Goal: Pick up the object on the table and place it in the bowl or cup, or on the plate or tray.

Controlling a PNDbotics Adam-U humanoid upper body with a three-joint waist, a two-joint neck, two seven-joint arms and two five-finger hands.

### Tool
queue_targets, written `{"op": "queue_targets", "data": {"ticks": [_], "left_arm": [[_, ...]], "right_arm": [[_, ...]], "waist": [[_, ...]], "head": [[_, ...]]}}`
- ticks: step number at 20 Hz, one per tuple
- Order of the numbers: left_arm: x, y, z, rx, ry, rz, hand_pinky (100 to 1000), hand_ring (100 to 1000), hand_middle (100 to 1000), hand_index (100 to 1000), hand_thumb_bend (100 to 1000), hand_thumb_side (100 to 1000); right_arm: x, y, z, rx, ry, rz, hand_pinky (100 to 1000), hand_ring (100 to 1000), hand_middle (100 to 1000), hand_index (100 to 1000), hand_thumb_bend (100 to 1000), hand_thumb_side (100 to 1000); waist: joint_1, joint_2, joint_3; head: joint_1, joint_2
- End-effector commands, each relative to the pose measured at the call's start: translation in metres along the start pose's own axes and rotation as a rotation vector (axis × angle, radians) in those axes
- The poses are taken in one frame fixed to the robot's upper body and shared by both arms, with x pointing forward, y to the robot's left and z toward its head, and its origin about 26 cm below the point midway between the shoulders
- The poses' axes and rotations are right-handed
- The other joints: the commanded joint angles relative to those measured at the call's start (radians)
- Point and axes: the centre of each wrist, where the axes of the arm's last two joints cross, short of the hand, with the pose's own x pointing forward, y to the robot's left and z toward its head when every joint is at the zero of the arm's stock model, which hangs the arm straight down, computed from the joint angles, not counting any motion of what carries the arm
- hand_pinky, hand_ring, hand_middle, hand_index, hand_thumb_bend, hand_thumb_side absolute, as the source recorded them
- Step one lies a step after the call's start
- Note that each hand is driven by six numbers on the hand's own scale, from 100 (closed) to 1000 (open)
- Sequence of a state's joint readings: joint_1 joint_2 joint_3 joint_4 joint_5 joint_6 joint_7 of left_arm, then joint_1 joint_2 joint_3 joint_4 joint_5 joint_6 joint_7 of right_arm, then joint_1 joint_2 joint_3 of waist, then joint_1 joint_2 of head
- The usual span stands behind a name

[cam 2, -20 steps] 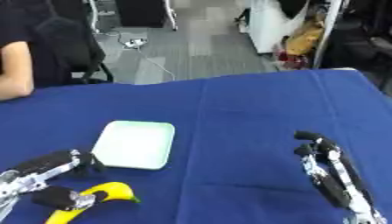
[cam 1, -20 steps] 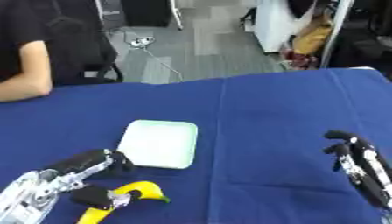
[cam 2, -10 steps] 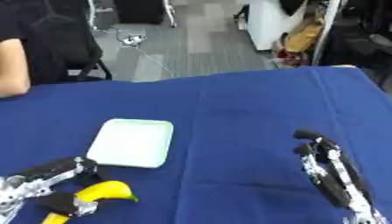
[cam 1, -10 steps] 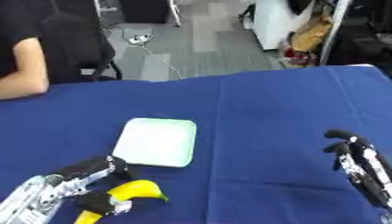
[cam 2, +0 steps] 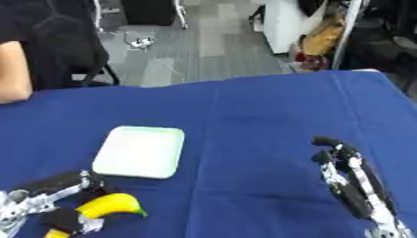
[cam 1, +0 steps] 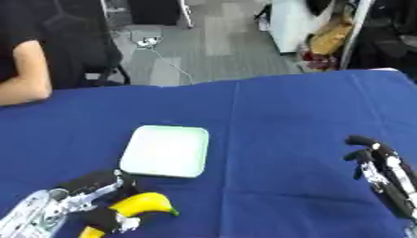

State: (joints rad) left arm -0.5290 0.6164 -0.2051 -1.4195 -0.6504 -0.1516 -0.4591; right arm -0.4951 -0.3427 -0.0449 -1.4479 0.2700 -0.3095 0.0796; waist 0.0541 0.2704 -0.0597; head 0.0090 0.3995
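the black and silver left hand (cam 1: pixel 77 209) sits at the lower left corner, its fingers and thumb curled round a curved yellow banana (cam 1: pixel 140 204) whose green-tipped end points right; the fruit is just beside the near edge of the pale green square tray (cam 1: pixel 166 150), apart from it. the right eye view shows more of the dark thumb under the banana's lower end, while the left eye view cuts less of the wrist at the corner. the black right hand (cam 2: pixel 350 179) rests near the lower right, fingers up and relaxed, holding nothing; the right eye view shows more of it, farther inside the frame, whereas the left eye view crowds it against the right edge. between the two hands the blue cloth-covered table (cam 1: pixel 277 116) lies bare, and a broad stretch of it runs behind the tray to the far edge. the banana is smooth, bright yellow, and lies low, close to the table's near edge.
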Motion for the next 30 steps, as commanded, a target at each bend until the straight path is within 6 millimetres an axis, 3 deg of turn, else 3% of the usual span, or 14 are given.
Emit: {"op": "queue_targets", "data": {"ticks": [1, 7, 9, 10, 11, 12, 13, 16, 20, 30], "left_arm": [[-0.0033, -0.0028, 0.0015, -0.014, 0.013, -0.009, 433, 467, 571, 750, 291, 676], [-0.0035, -0.0024, 0.0016, -0.011, 0.015, -0.012, 393, 431, 544, 737, 276, 652], [-0.0035, -0.0020, 0.0017, -0.009, 0.016, -0.013, 323, 377, 506, 707, 259, 610], [-0.0033, -0.0013, 0.0018, -0.003, 0.018, -0.014, 248, 326, 471, 674, 238, 569], [-0.0031, 0.0000, 0.0021, 0.008, 0.023, -0.015, 105, 238, 408, 615, 211, 508], [-0.0030, 0.0014, 0.0024, 0.023, 0.031, -0.017, 100, 143, 332, 541, 171, 441], [-0.0027, 0.0026, 0.0027, 0.038, 0.041, -0.018, 100, 103, 298, 506, 156, 416], [-0.0023, 0.0043, 0.0030, 0.075, 0.069, -0.020, 100, 100, 166, 378, 100, 288], [-0.0026, 0.0047, 0.0032, 0.090, 0.094, -0.024, 100, 100, 114, 327, 100, 192], [-0.0027, 0.0050, 0.0032, 0.113, 0.115, -0.023, 100, 100, 100, 289, 100, 275]], "right_arm": [[0.0075, -0.0072, -0.0070, -0.010, -0.035, 0.019, 376, 633, 763, 865, 100, 824], [0.0071, -0.0071, -0.0066, -0.009, -0.033, 0.019, 377, 633, 763, 865, 100, 824], [0.0071, -0.0073, -0.0066, -0.010, -0.033, 0.019, 376, 633, 763, 865, 100, 824], [0.0071, -0.0073, -0.0065, -0.011, -0.032, 0.019, 376, 633, 763, 865, 100, 824], [0.0069, -0.0072, -0.0064, -0.010, -0.032, 0.018, 376, 633, 763, 865, 100, 824], [0.0068, -0.0072, -0.0062, -0.010, -0.031, 0.019, 376, 633, 763, 865, 100, 824], [0.0067, -0.0072, -0.0062, -0.011, -0.030, 0.018, 376, 633, 763, 865, 100, 824], [0.0067, -0.0073, -0.0061, -0.011, -0.030, 0.018, 376, 633, 763, 865, 100, 824], [0.0066, -0.0073, -0.0060, -0.011, -0.030, 0.018, 377, 633, 763, 865, 100, 823], [0.0063, -0.0071, -0.0056, -0.011, -0.028, 0.017, 376, 633, 763, 866, 100, 825]], "waist": [[-0.003, -0.012, 0.002], [-0.004, -0.013, 0.003], [-0.004, -0.013, 0.003], [-0.004, -0.013, 0.004], [-0.004, -0.013, 0.004], [-0.004, -0.013, 0.004], [-0.004, -0.013, 0.004], [-0.004, -0.014, 0.005], [-0.004, -0.015, 0.004], [-0.004, -0.015, 0.004]], "head": [[0.003, -0.003], [0.002, -0.003], [0.002, -0.004], [0.001, -0.004], [0.001, -0.004], [0.001, -0.004], [0.001, -0.004], [0.000, -0.004], [0.000, -0.004], [-0.002, -0.005]]}}
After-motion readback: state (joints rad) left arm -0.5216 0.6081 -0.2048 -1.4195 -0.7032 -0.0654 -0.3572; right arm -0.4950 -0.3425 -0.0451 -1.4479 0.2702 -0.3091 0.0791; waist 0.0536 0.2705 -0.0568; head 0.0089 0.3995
